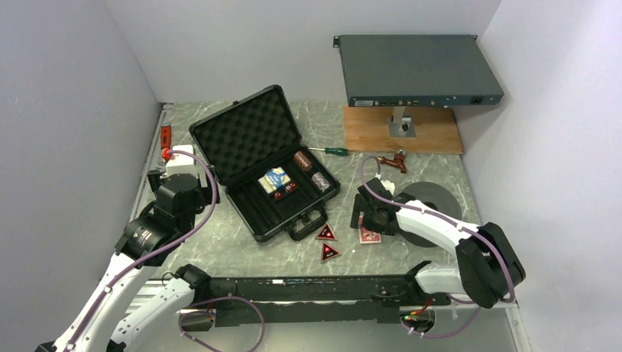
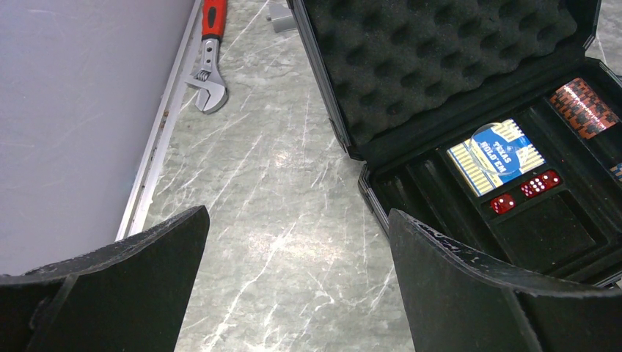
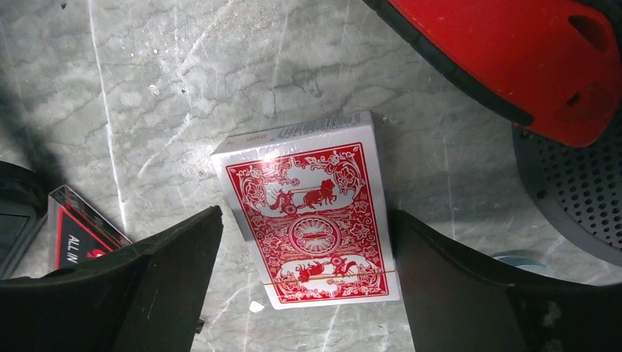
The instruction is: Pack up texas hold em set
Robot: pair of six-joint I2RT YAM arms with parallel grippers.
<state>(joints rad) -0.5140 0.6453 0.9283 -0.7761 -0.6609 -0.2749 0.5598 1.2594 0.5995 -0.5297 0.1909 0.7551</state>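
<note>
The black briefcase lies open, foam lid up, with a blue card deck, red dice and two chip rolls in its tray. It also shows in the left wrist view, with the blue deck in it. Two red-black triangular tokens lie in front of it. A red card deck lies flat on the table. My right gripper is open and straddles the deck; the right finger is against its edge. My left gripper is open and empty over bare table left of the case.
A red-handled wrench lies by the left wall. A green screwdriver, a wooden board under a grey rack box and a red-brown tap are at the back. A black round disc lies right of my right gripper. An "ALL IN" token is at its left.
</note>
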